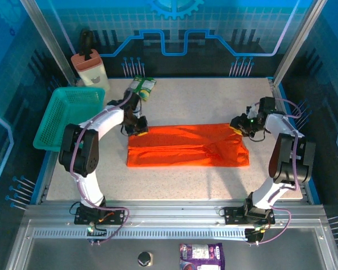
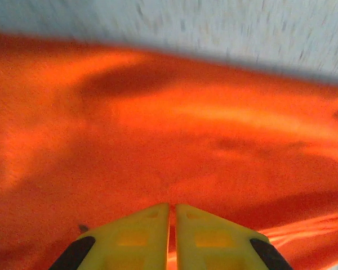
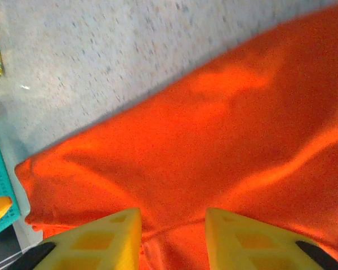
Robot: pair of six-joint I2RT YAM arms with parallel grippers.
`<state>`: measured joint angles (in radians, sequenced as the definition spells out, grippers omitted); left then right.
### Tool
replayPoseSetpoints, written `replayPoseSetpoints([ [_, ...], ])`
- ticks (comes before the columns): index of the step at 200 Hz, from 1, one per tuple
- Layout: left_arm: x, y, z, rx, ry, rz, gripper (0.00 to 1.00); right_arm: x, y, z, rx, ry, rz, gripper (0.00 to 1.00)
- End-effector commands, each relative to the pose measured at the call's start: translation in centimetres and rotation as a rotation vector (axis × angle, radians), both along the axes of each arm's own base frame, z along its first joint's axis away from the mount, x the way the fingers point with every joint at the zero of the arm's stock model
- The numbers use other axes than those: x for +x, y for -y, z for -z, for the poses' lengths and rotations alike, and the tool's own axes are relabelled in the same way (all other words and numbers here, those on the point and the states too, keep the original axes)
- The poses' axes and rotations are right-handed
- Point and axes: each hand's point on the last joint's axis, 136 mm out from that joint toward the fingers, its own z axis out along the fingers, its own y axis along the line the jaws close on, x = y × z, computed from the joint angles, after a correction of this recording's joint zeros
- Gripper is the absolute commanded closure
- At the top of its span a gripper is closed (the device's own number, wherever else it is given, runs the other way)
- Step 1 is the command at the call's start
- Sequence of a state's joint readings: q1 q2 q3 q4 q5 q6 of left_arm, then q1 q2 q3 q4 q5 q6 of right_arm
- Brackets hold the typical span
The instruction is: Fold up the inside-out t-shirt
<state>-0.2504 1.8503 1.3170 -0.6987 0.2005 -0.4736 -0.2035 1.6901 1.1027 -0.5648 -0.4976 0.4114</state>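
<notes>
The inside-out t-shirt [image 1: 188, 146] lies as a flat orange-red rectangle in the middle of the table, wrinkled along its length. My left gripper [image 1: 138, 128] is at its far left corner. In the left wrist view the yellow fingers [image 2: 141, 230] of that gripper [image 2: 172, 212] are pressed nearly together, with a thin strip of the t-shirt [image 2: 174, 129] showing between them. My right gripper [image 1: 240, 125] is at the far right corner. Its jaws [image 3: 173, 219] stand open astride a seam of the t-shirt [image 3: 214, 140], the cloth lying under and between the fingertips.
A teal mesh basket [image 1: 67, 115] sits at the table's left edge; its corner [image 3: 0, 185] shows in the right wrist view. A green packet [image 1: 142, 86] and a beige bottle [image 1: 90, 67] are at the back left. A purple packet [image 1: 201, 256] lies below the arm bases.
</notes>
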Motion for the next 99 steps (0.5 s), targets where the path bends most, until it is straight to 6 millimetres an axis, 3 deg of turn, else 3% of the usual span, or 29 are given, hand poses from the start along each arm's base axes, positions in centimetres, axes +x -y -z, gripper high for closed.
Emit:
replayPoseSetpoints([
  [1,-3.9,-0.5,2.7,0.029,-0.137,-0.012,0.89,-2.9,-0.2,2.9,0.000,-0.100,-0.027,0.61],
  [29,-5.3,-2.1,5.3,0.114,-0.207,0.001,0.89,-4.0,0.7,5.9,-0.026,-0.182,0.010,0.57],
  [54,-5.1,-3.0,6.5,0.100,-0.230,-0.027,0.90,-4.7,2.0,7.7,-0.073,-0.241,0.063,0.45],
  [79,-4.2,-4.3,6.7,0.099,-0.219,-0.059,0.90,-4.9,1.8,6.6,-0.070,-0.219,0.060,0.42],
  [99,-3.6,-4.3,6.6,0.087,-0.218,-0.052,0.90,-4.3,1.5,4.1,-0.063,-0.147,0.033,0.42],
])
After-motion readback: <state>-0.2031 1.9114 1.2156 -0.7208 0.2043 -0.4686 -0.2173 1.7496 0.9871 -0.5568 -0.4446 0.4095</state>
